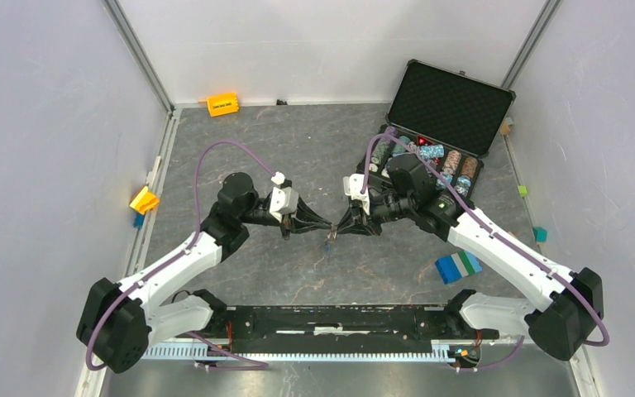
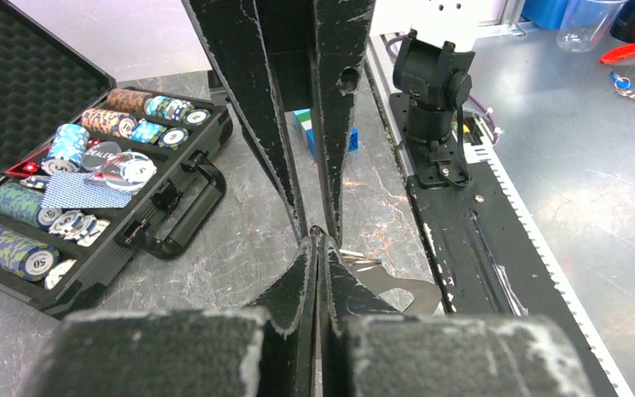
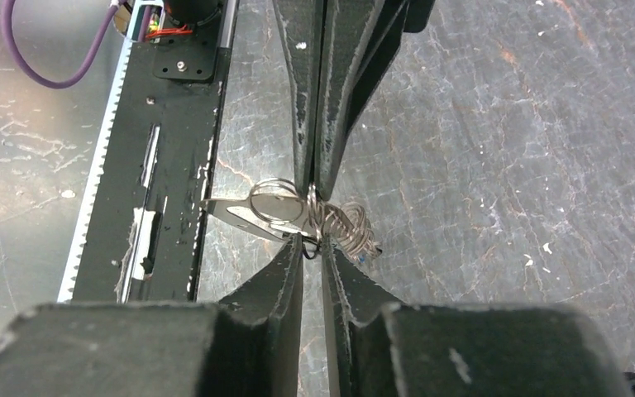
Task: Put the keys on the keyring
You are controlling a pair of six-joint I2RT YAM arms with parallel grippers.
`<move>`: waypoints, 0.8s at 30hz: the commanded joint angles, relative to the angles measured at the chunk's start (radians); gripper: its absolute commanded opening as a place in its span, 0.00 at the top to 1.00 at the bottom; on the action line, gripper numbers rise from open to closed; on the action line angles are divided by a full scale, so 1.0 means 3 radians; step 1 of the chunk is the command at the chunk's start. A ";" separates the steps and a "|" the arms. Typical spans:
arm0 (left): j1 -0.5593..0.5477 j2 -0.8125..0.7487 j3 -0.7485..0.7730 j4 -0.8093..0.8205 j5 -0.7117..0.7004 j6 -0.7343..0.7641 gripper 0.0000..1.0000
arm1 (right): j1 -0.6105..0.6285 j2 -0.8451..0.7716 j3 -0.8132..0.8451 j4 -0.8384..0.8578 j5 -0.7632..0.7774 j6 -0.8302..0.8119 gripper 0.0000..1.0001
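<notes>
The left fingers (image 3: 302,99), pinched shut on a wire loop of the keyring (image 3: 252,217), hold it at the middle of the desk (image 3: 504,165). The right fingers (image 3: 281,281) stand slightly apart astride the neighbouring loops, and their grip cannot be confirmed. The step is best done by prying one coil open against a still pinch; the black base rail (image 3: 165,165) crowds the near side, with open desk beyond.

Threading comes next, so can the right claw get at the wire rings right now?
Probably yes. The right claw has its tips right at the wire rings, which the shut left claw pinches, and nothing stands between them.
</notes>
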 commanded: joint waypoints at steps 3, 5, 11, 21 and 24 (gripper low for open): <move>0.0010 -0.0105 -0.0047 0.0183 0.0240 -0.0017 0.98 | -0.0034 -0.0012 -0.0072 0.0079 -0.0196 -0.0006 0.88; 0.0011 -0.0113 -0.0055 0.0179 0.0322 0.0009 0.98 | -0.0035 -0.0009 -0.0090 0.0087 -0.0222 -0.0016 0.91; 0.0008 -0.0140 -0.0062 0.0179 0.0470 0.0037 0.98 | -0.0034 0.0015 -0.0165 0.0185 -0.0365 0.0036 0.96; 0.0006 -0.0109 -0.0082 0.0369 0.0538 -0.0021 0.98 | -0.0029 0.0161 -0.0221 0.0415 -0.0653 0.0235 0.98; 0.0007 -0.0097 -0.0148 0.0597 0.0541 -0.0169 0.98 | -0.0014 0.0215 -0.0193 0.0457 -0.0690 0.0277 0.99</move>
